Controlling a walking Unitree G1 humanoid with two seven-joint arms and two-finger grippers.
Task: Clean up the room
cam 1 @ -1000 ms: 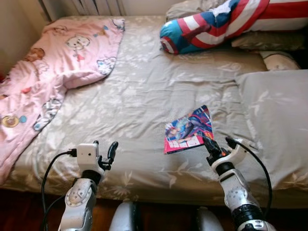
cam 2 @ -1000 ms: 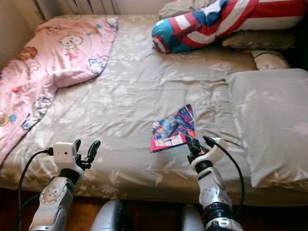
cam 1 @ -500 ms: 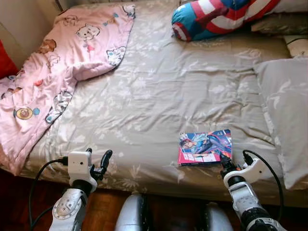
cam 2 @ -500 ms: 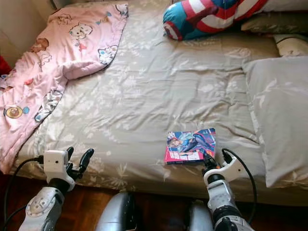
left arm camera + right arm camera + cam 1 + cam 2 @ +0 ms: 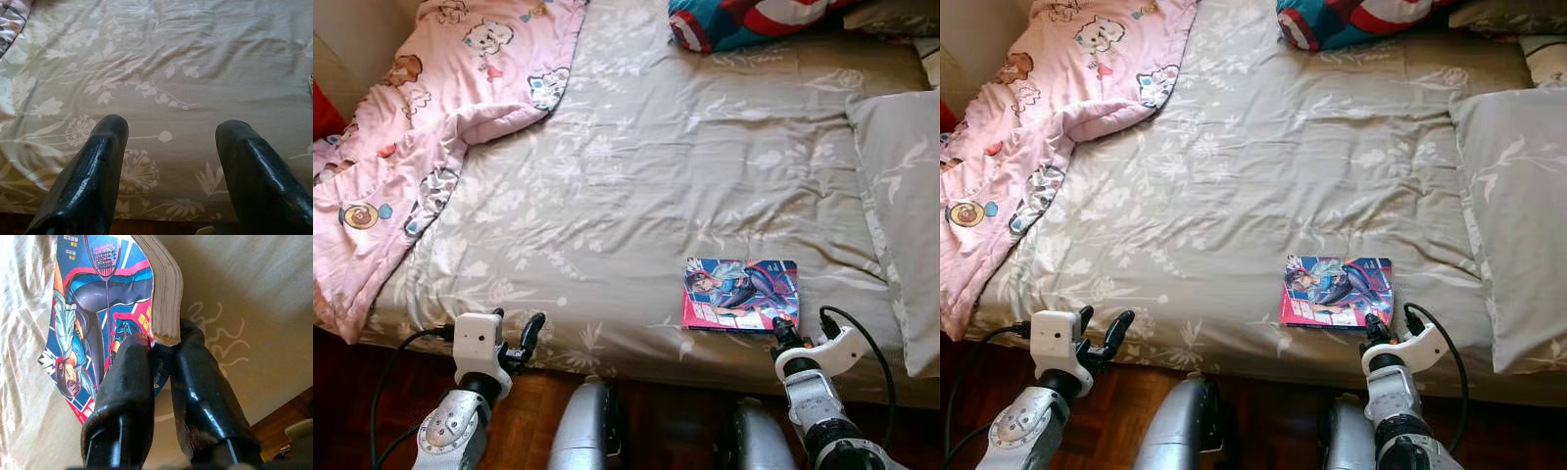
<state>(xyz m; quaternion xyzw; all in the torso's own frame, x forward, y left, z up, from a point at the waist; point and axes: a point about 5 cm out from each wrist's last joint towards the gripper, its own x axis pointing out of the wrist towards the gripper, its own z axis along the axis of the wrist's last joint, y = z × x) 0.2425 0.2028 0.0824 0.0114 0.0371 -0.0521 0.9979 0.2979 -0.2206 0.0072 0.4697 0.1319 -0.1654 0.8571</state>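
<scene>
Comic book [image 5: 741, 295]: lies flat near the front edge of the bed, lower right of the head views, cover up with a drawn figure in blue and red; its near corner is between the right gripper's fingers.
Right gripper [image 5: 161, 345]: at the lower right of the head views, at the book's near right corner; in the wrist view one black finger [image 5: 128, 382] lies on the cover and the other sits under the page edge, clenched on the comic book.
Left gripper [image 5: 168, 129]: raised, at the lower left of the head views, at the bed's front edge; fingers spread apart over the floral sheet, grasping nothing.
Bed sheet [image 5: 646, 166]: grey-beige with a pale flower print, wrinkled, covering the middle of the frame.
Pink blanket [image 5: 421, 127]: cartoon-printed, bunched at the upper left, hanging over the bed's left side.
Grey pillow [image 5: 906, 196]: along the right edge.
Striped cushion [image 5: 744, 20]: red, white and blue, at the top edge.
Floor [image 5: 1263, 431]: dark wood, along the bottom.
</scene>
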